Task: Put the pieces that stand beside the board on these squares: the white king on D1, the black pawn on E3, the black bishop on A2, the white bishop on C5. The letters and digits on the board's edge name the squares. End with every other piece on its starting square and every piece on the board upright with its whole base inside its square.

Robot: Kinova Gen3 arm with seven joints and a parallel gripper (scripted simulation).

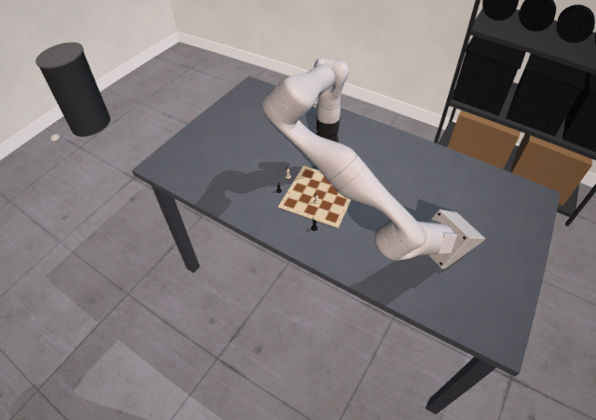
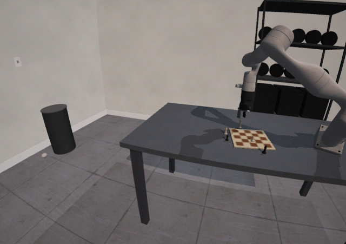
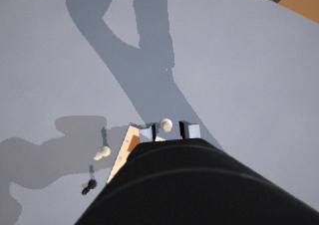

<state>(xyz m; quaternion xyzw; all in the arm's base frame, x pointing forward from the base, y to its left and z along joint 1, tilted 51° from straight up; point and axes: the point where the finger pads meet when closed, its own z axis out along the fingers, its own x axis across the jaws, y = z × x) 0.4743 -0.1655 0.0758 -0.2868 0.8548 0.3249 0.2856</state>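
The chessboard (image 1: 313,196) lies in the middle of the dark table and also shows in the exterior view (image 2: 251,142). My gripper (image 2: 242,113) is open and empty. It hangs just above a tall white piece (image 2: 240,123) that stands off the board's far edge. In the wrist view that piece's top (image 3: 165,124) shows between my two fingers. A smaller white piece (image 1: 288,172) and a black piece (image 1: 278,186) stand beside the board's left edge. Another black piece (image 1: 314,224) stands off the near edge. One white piece (image 1: 316,198) stands upright on the board.
My arm's lower links (image 1: 346,175) pass over the board's right side, and in the top view they hide the gripper. The arm's base (image 1: 454,237) is mounted on the table's right part. A shelf with boxes (image 1: 524,83) stands behind the table.
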